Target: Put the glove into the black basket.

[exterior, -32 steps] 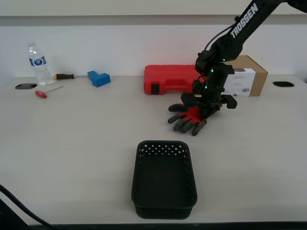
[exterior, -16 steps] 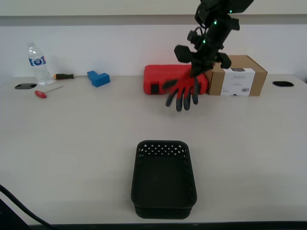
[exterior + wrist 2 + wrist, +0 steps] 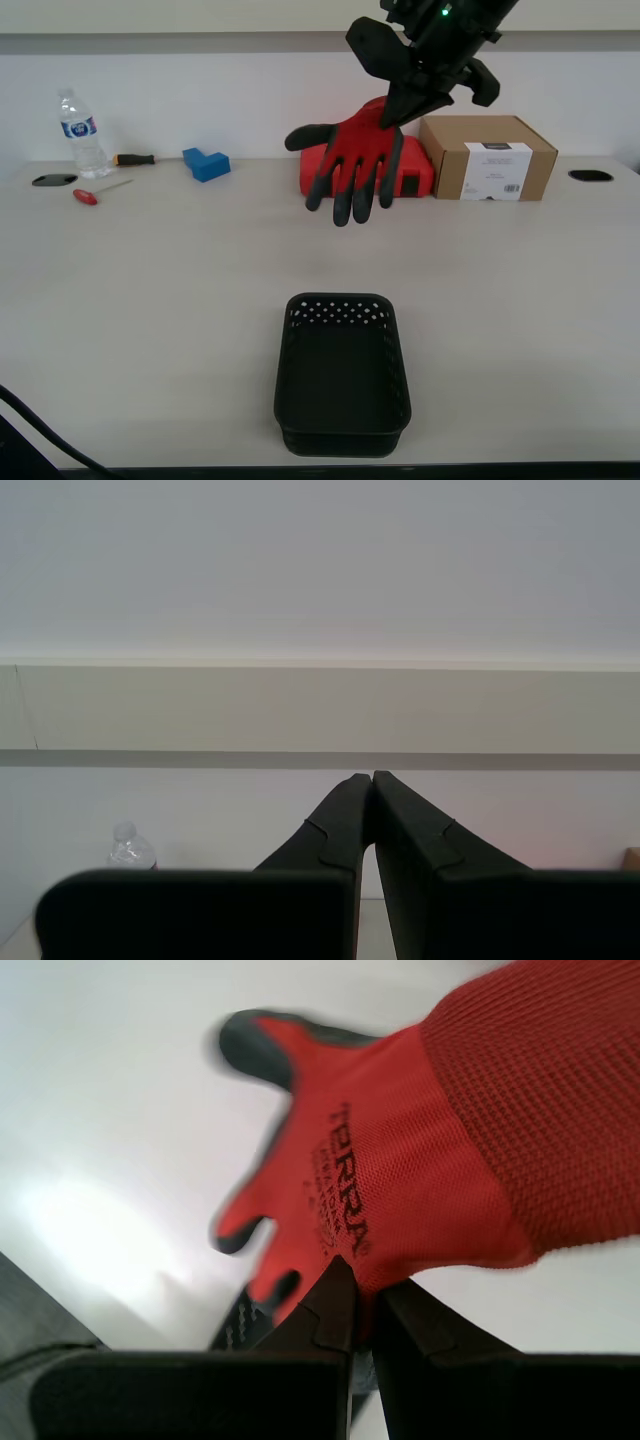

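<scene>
The red knit glove (image 3: 352, 163) with dark grey fingertips hangs in the air, fingers down, in front of the red tool case. My first gripper (image 3: 395, 108) is shut on its cuff end and holds it high above the table. The first wrist view shows the glove (image 3: 400, 1170) pinched at the closed fingertips (image 3: 362, 1275). The black perforated basket (image 3: 343, 372) stands on the table near the front edge, below and nearer than the glove. My second gripper (image 3: 366, 780) is shut and empty, pointing at the wall; it does not show in the exterior view.
A red tool case (image 3: 355, 172) and a cardboard box (image 3: 487, 157) stand at the back of the table. A water bottle (image 3: 78, 133), a blue block (image 3: 205, 163) and two screwdrivers (image 3: 100, 190) lie at the exterior view's back left.
My first gripper has lifted the glove off the table, risen, and swung it towards the exterior view's left. The basket has not moved.
</scene>
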